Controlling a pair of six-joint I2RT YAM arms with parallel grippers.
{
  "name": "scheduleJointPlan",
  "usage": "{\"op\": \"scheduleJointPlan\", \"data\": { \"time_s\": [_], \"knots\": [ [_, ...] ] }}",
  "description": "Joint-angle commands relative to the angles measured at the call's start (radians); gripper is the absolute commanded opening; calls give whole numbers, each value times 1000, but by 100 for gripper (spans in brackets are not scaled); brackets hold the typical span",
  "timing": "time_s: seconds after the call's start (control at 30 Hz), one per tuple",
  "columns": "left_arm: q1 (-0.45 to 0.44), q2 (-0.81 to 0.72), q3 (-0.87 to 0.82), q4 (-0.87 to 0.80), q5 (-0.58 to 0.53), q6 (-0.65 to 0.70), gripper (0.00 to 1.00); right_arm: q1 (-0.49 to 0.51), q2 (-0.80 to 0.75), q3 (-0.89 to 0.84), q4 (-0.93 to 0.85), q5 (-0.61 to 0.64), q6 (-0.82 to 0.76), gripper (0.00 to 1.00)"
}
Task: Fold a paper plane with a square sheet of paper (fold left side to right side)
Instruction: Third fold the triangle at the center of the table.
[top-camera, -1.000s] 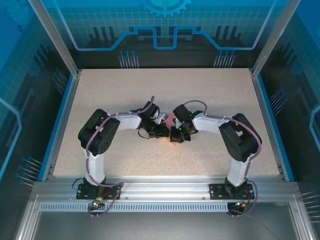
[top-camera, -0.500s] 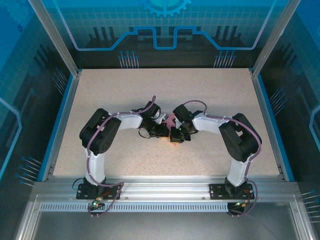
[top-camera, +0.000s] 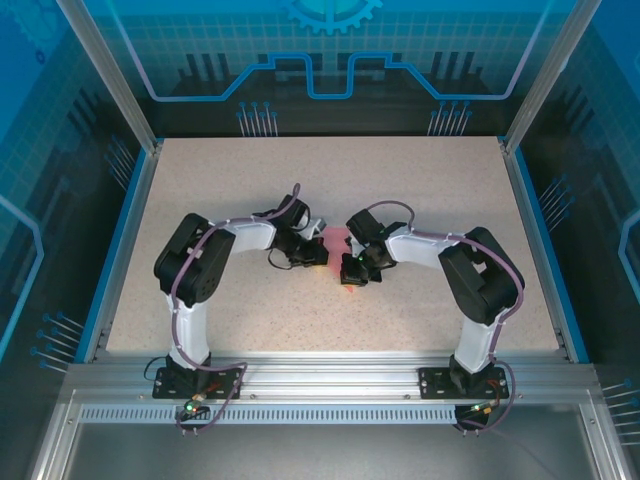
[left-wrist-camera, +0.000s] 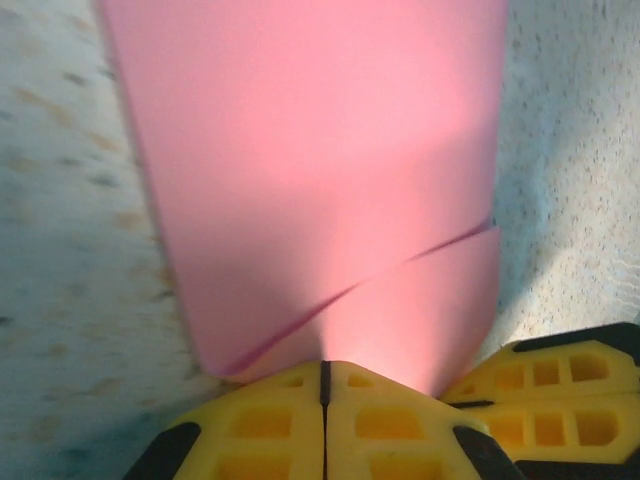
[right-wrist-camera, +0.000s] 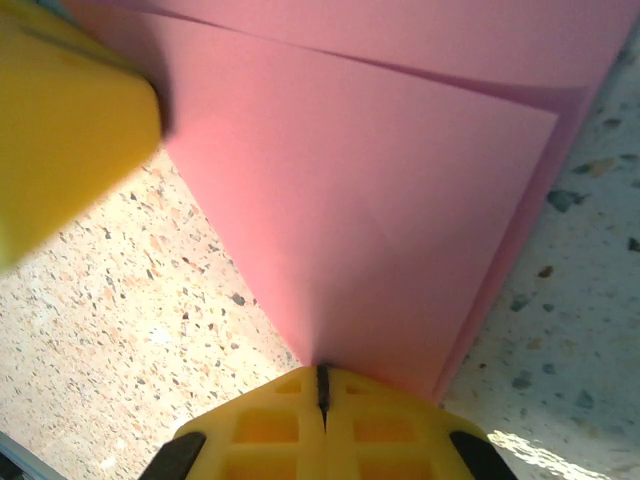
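The table (top-camera: 420, 190) showed my left arm (top-camera: 200, 265) and right arm (top-camera: 480, 275) bent in toward each other at the middle of the overhead frame. Between their wrists sat the paper (top-camera: 341, 240), already doubled: each wrist view showed one pink layer lying over another, with a slanting edge across it. The left claw (left-wrist-camera: 323, 365) was pressed together at the bottom of its frame, sliding along the top of the folded paper, and the right claw (right-wrist-camera: 321, 372) held it down. I judged we were mid-fold, with the crease not yet set. The next move, I reckoned, called for pressing the crease flat, then drawing the left claw away to the left.
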Motion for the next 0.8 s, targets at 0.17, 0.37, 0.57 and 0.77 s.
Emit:
{"op": "scheduleJointPlan", "data": {
  "time_s": [0.17,0.37,0.57,0.77],
  "knots": [
    [71,53,52,-61,-127,61,6,2,12,-72,-138,42,-12,0],
    [86,69,75,-72,-127,63,7,2,0,-79,-120,31,-19,0],
    [91,21,75,-85,-118,59,13,2,-58,-95,-23,-8,-31,0],
    [103,-105,21,-84,-125,18,31,0,-157,-52,-12,52,-109,7]
  ]
}}
